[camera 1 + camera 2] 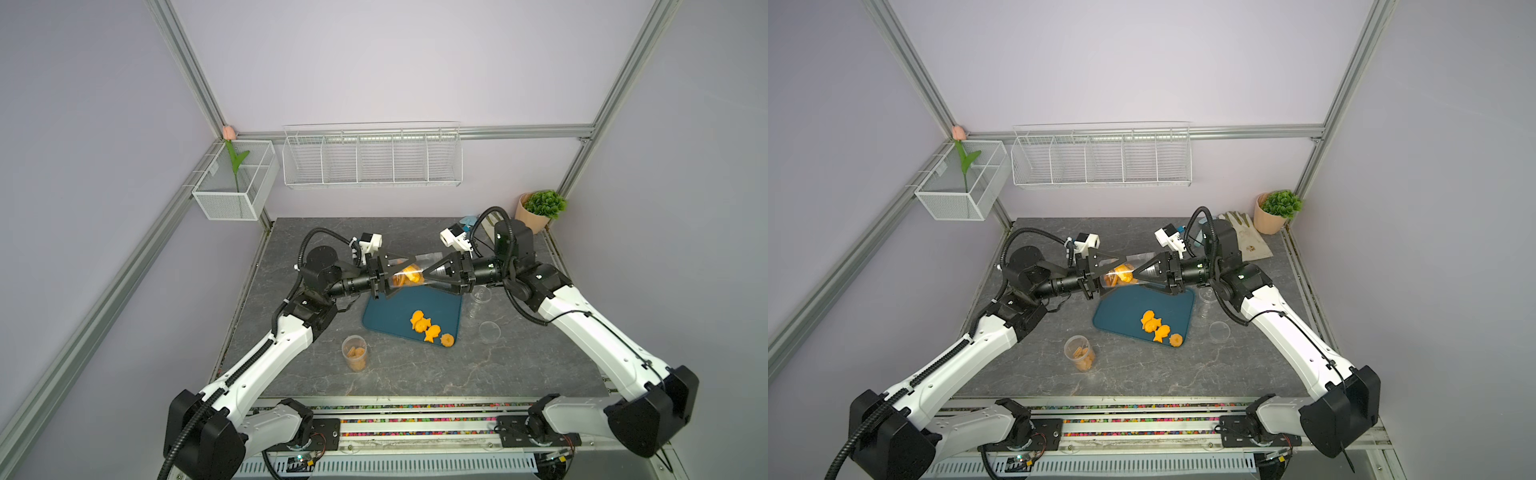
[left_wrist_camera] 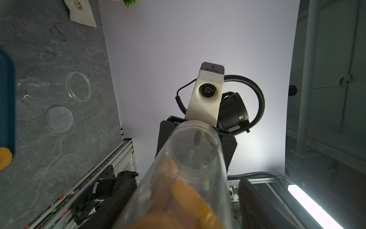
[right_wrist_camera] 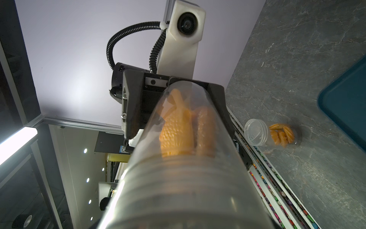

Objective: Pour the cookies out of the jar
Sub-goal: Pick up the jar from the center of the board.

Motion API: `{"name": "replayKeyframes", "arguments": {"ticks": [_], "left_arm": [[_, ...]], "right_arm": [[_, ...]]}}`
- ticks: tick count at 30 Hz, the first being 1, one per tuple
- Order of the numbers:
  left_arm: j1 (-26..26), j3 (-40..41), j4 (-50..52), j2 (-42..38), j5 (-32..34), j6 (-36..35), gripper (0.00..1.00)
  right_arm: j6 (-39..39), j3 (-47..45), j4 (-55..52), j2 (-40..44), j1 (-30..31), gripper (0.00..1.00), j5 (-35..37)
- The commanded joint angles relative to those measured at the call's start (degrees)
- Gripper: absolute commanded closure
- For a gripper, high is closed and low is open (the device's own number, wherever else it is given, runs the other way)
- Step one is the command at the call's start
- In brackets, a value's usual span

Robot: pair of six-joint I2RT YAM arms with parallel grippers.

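A: Jar (image 1: 412, 269) status? Hands?
B: Right hand (image 1: 427, 277) is clenched on its threaded end, holding it level in the air. Left hand (image 1: 400, 276) straddles the other end. It's not clamped.
A: Contents?
B: Orange cookies (image 3: 178, 128) inside, bunched toward the left-hand end. A few more lie on the teal tray (image 1: 386, 311) below. Second jar (image 1: 354, 353) of them stands on the desk (image 1: 457, 374).

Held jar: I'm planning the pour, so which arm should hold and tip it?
Left, probably: the left gripper straddles the jar where the cookies sit, above the tray; the right gripper clamps the threaded end, likely their way out.
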State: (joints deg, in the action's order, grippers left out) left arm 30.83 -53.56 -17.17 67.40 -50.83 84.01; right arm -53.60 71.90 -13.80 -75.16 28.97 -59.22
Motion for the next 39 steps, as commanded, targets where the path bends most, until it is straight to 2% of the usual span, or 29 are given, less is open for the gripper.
{"name": "replayKeyframes", "arguments": {"ticks": [1, 13, 20, 21, 25, 26, 27, 39], "left_arm": [[0.3, -0.2, -4.5, -1.2, -1.2, 1.9, 0.2], [0.3, 0.5, -3.7, -1.9, -1.3, 1.5, 0.28], [0.3, 1.0, -3.0, -2.2, -1.4, 1.1, 0.31], [0.3, 1.1, -3.0, -2.3, -1.4, 1.1, 0.31], [0.3, 1.2, -2.1, -2.5, -1.6, 0.5, 0.32], [0.3, 1.3, -2.0, -2.6, -1.6, 0.5, 0.32], [0.3, 1.3, -1.8, -2.7, -1.6, 0.4, 0.32], [0.3, 3.2, -2.5, -3.1, -1.8, 0.4, 0.33]], "right_arm": [[-0.7, -1.7, 0.1, 1.0, -0.2, 0.38, 3.2], [-2.2, -2.5, 1.9, 0.5, 0.4, 0.36, 4.1], [-2.3, -2.4, 1.8, 0.2, 0.9, 0.28, 4.6], [-2.2, -2.4, 1.7, 0.3, 0.9, 0.24, 4.7], [-1.4, -1.8, 0.2, 0.5, 0.9, 0.0, 5.4], [-1.1, -1.5, -0.2, 0.5, 0.9, 0.1, 5.4], [-0.7, -1.0, -0.8, 0.5, 0.8, 0.12, 5.4], [0.7, 0.8, -3.0, 0.9, -1.9, 0.12, 1.5]]}}
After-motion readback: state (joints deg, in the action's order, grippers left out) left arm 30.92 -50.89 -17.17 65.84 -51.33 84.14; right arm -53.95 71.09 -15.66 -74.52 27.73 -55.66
